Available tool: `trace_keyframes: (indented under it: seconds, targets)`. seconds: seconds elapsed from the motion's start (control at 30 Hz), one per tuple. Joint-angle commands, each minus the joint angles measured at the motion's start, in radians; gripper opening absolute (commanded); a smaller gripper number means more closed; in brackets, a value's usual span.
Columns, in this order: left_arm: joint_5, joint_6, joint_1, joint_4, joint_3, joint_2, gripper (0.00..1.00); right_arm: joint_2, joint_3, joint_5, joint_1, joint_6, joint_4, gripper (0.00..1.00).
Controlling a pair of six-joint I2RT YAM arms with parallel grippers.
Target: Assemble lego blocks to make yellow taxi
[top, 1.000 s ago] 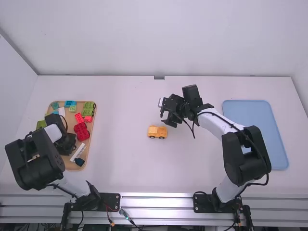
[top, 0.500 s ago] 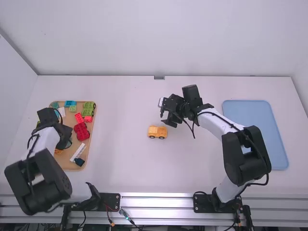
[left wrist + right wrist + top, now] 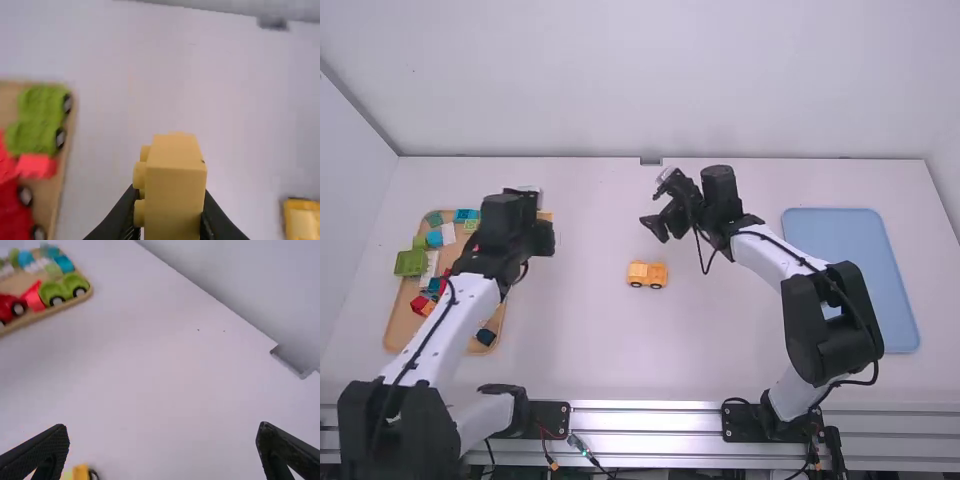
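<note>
Carrying a yellow block (image 3: 175, 175) to the half-made yellow car (image 3: 647, 274) looks like the step in hand. The left tool (image 3: 170, 195) has its fingers pinched on the block, whose studs face sideways; the right tool (image 3: 164, 432) holds nothing, its fingers spread wide. With twelve o'clock pointing away from the high camera, the car stands on the surface (image 3: 590, 350), and the wooden tray (image 3: 392, 332) of spare pieces lies toward nine. The next move probably calls for bringing the block toward the car and turning its studs upward before lining it up, perhaps with the right tool meeting the left in the air to take the block. Half a second ago the left tool was over the tray; it has since swung toward two o'clock. The right tool has tilted slightly, while the car has stayed put.
</note>
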Motion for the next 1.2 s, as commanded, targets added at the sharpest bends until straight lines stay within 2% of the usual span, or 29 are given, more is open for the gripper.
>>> trace_keyframes:
  seconds: [0.0,0.2,0.3,0.4,0.47,0.57,0.67,0.83,1.17]
  targets:
    - [0.012,0.192,-0.074,0.022,-0.012,0.006,0.02,-0.010,0.012,-0.085,-0.023,0.236,0.016,0.99]
    - [0.009,0.362,-0.222,0.083,-0.012,0.052,0.02,-0.005,0.013,-0.279,-0.091,0.368,0.034,0.99]
    - [0.009,0.441,-0.293,0.168,-0.012,0.120,0.02,0.013,0.012,-0.430,-0.132,0.381,0.034,0.99]
    - [0.007,0.496,-0.331,0.261,-0.012,0.181,0.02,0.043,0.012,-0.503,-0.144,0.381,0.038,0.99]
    - [-0.008,0.502,-0.339,0.301,-0.012,0.203,0.02,0.055,0.012,-0.526,-0.142,0.382,0.034,1.00]
    - [-0.013,0.502,-0.348,0.361,-0.012,0.232,0.02,0.076,0.012,-0.524,-0.141,0.410,0.022,0.93]
    - [0.046,0.502,-0.348,0.396,-0.012,0.242,0.02,0.105,0.012,-0.548,-0.129,0.406,0.028,0.93]
    - [0.118,0.503,-0.348,0.402,-0.012,0.242,0.02,0.122,0.012,-0.604,-0.111,0.408,0.050,0.93]
    - [0.114,0.510,-0.348,0.353,-0.012,0.242,0.02,0.126,0.012,-0.575,-0.039,0.408,0.087,0.91]
